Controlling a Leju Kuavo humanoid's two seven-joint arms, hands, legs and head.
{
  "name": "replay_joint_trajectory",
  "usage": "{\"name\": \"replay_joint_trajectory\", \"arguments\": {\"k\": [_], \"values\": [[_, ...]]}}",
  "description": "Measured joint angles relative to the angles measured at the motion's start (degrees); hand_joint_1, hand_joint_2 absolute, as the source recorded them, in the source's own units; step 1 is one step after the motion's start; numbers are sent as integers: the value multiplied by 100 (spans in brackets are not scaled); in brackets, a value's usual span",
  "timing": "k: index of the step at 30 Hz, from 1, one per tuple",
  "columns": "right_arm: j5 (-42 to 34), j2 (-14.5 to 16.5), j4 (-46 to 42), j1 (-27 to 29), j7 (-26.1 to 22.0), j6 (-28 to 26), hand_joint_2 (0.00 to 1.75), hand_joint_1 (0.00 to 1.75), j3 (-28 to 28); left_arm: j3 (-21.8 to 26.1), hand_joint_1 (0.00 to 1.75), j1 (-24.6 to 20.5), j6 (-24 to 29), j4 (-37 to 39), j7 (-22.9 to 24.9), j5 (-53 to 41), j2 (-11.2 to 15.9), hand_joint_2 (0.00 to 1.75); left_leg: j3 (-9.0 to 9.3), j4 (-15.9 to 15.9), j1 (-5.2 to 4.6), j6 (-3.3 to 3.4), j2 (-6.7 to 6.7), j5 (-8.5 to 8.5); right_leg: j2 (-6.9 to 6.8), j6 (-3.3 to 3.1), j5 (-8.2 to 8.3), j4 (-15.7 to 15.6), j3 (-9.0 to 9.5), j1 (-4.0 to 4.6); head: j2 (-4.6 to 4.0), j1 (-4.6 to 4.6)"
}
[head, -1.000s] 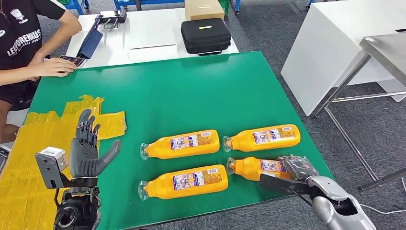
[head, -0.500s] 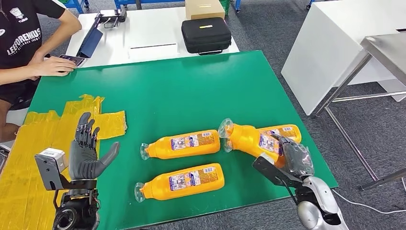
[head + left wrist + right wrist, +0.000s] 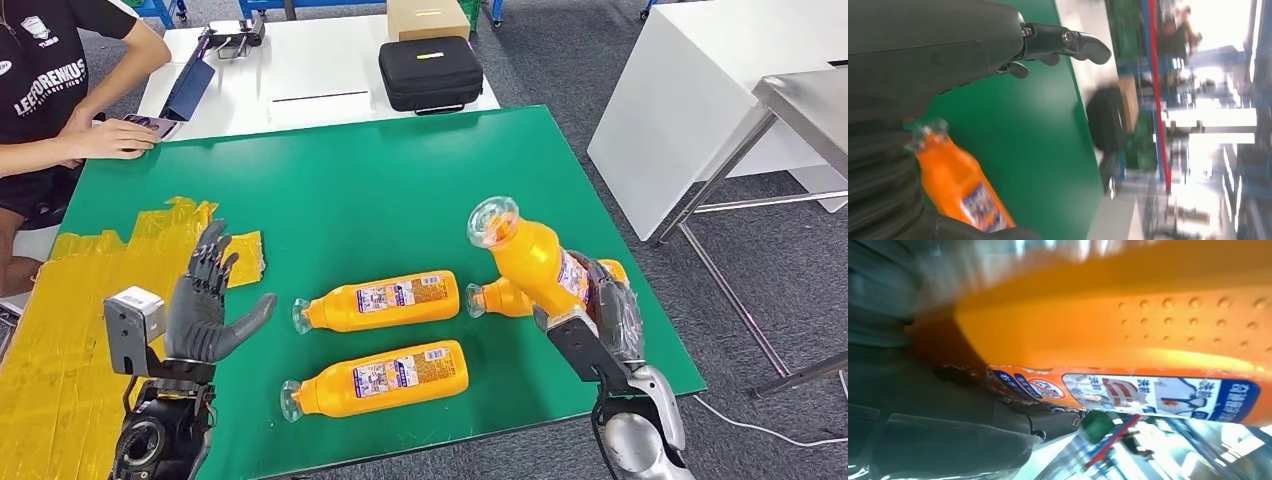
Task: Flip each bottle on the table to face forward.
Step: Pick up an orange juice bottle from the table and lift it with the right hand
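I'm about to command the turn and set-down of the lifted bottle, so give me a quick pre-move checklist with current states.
1. Grip: right hand holds the lifted bottle around its lower body: ok.
2. Lift: bottle is tilted, neck up, off the green table: ok.
3. Set-down spot: the far right bottle lies partly under the lifted one, and whether there is room cannot tell.
4. Near left bottle and far left bottle lie apart from the right hand: ok.
5. Left hand holds nothing, raised at the left side: ok.
6. Label facing after the turn: cannot tell.

Orange bottle [image 3: 1128, 335] with blue-edged label, close against the grey fingers [image 3: 948, 440].
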Motion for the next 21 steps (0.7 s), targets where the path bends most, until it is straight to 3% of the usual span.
{"name": "replay_joint_trajectory", "arguments": {"k": [5,21], "values": [[-1239,255,278,-511,-683,12,175,175,400,-379,0,-567,-462,0,256,120,106,175,2,0,0,3,0,6,0,1,3,2,3,0,0,1],[-1659,584,827,-1363,-1013,-1,175,175,1248,-857,0,-1187,-711,0,305,408,252,175,-9,0,0,2,0,8,0,3,4,2,-7,0,0,1]]}}
